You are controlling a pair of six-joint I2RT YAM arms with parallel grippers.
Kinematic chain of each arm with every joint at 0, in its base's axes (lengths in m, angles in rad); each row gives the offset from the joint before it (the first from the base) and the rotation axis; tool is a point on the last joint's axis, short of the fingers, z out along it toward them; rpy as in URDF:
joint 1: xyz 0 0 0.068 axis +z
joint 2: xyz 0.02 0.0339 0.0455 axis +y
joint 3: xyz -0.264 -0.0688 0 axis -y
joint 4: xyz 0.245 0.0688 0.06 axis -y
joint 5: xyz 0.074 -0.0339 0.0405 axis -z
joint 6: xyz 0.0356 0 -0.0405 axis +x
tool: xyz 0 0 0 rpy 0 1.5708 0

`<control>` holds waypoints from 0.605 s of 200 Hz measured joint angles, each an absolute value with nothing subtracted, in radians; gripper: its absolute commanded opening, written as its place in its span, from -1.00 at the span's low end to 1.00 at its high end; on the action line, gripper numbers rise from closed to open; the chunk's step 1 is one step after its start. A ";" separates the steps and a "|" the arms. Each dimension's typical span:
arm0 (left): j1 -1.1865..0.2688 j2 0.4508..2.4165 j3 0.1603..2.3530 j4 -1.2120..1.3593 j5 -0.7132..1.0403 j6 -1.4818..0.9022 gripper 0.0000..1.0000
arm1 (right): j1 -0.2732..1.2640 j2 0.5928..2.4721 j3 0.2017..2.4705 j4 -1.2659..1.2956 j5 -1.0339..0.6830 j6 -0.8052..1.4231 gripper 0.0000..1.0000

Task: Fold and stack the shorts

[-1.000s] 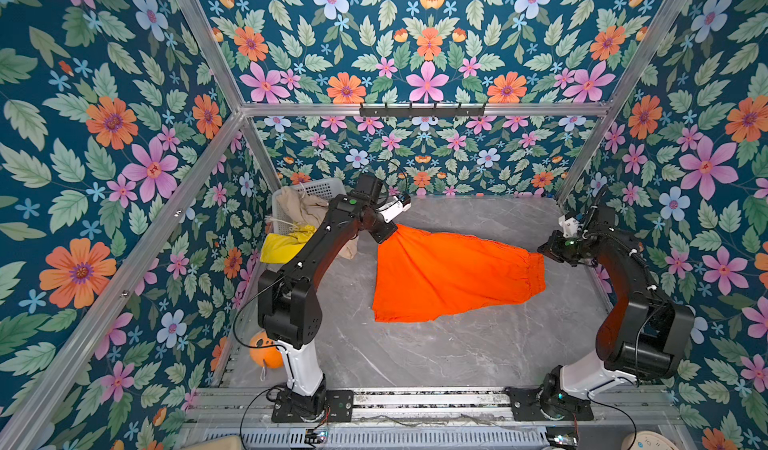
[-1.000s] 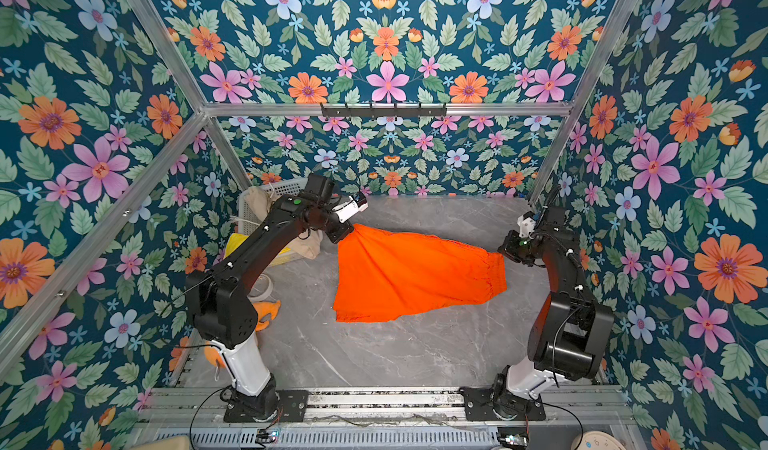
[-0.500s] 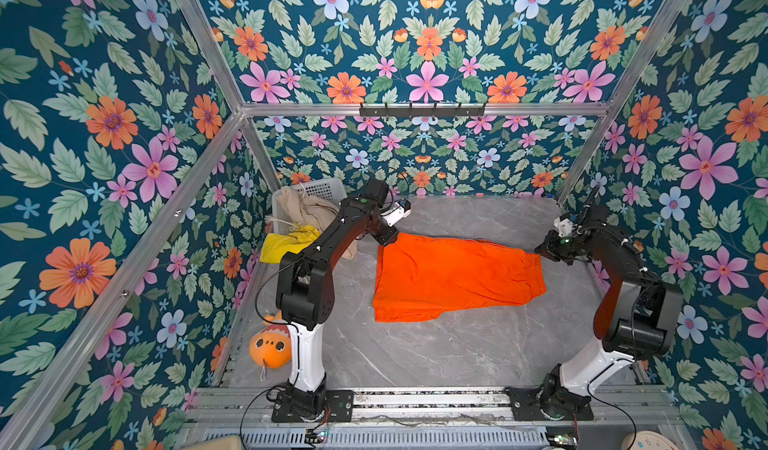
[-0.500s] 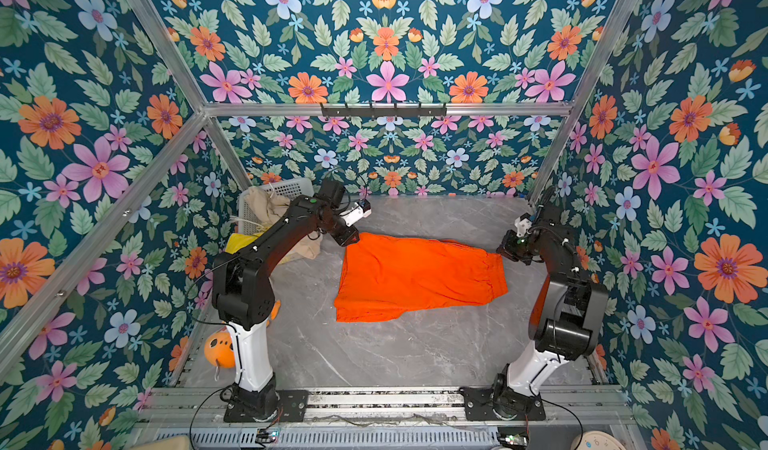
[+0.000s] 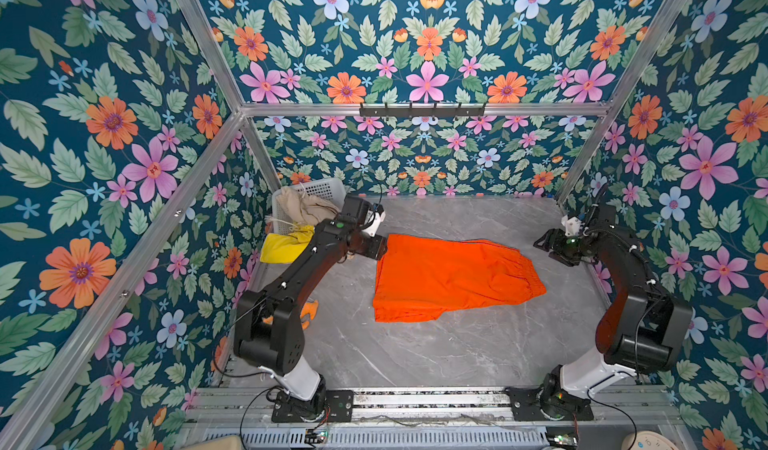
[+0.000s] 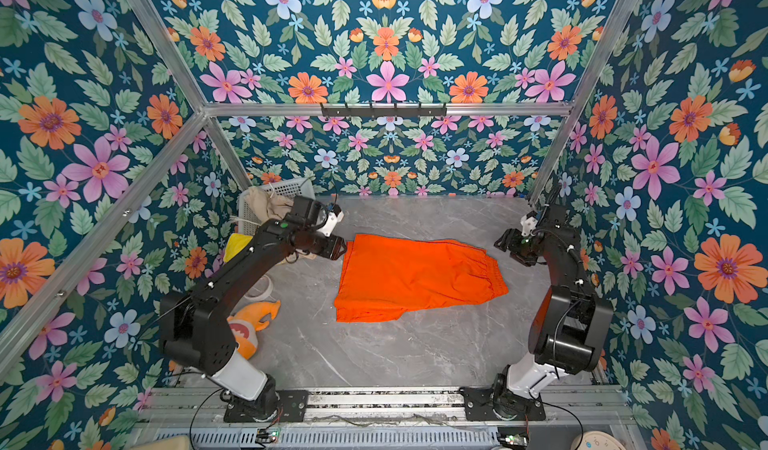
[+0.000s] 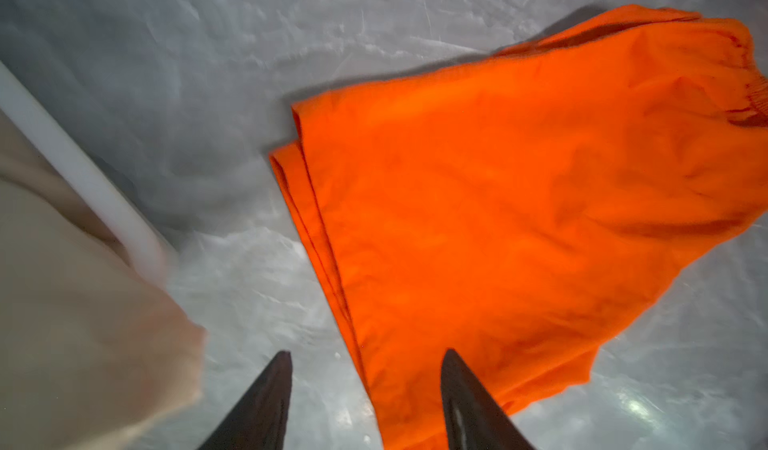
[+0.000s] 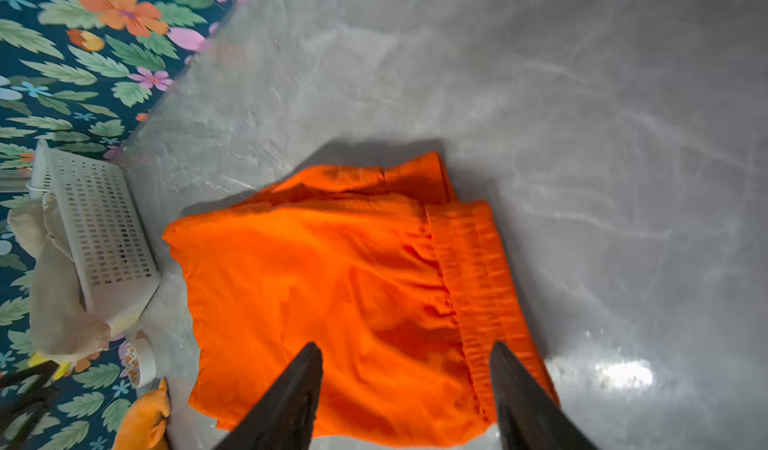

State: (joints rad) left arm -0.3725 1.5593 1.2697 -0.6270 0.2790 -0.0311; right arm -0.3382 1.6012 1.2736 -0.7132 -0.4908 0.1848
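In both top views, your orange shorts (image 5: pixel 453 277) lie folded mid-table, with the left gripper (image 5: pixel 379 247) at their hem corner and the right gripper (image 5: pixel 545 245) near the waistband. Beige shorts (image 5: pixel 305 209) drape over the white basket (image 5: pixel 326 187), and yellow shorts (image 5: pixel 284 246) lie beside it.

Left wrist view: your fingers (image 7: pixel 266 402) stand apart and empty.

Right wrist view: your fingers (image 8: pixel 291 398) are parted and hold nothing.

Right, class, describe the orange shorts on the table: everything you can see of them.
The orange shorts are bright, thin, slightly creased cloth, lying flat on the grey marbled table, folded leg over leg. The gathered elastic waistband points toward the right gripper, the doubled hems toward the left gripper. Both grippers' jaws stand open, gripping nothing.
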 measured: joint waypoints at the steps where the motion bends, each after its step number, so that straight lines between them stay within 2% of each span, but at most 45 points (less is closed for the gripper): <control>1: -0.373 1.552 1.255 -0.625 0.283 -0.038 0.14 | -0.338 1.600 1.269 -0.714 -0.490 0.184 0.28; 22: -0.373 1.420 1.021 -0.558 0.326 -0.196 0.12 | -0.337 1.602 1.196 -0.754 -0.471 0.218 0.28; 49: -0.373 1.321 0.841 -0.471 0.343 -0.349 0.10 | -0.338 1.619 1.158 -0.790 -0.438 0.265 0.29; 121: -0.371 1.343 0.702 -0.325 0.355 -0.585 0.07 | -0.344 1.634 1.104 -0.819 -0.366 0.337 0.32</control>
State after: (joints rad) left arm -0.3710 1.3426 0.7017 -0.3252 0.3550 -0.5850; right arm -0.3435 1.6344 1.1038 -0.8188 -0.3664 0.3367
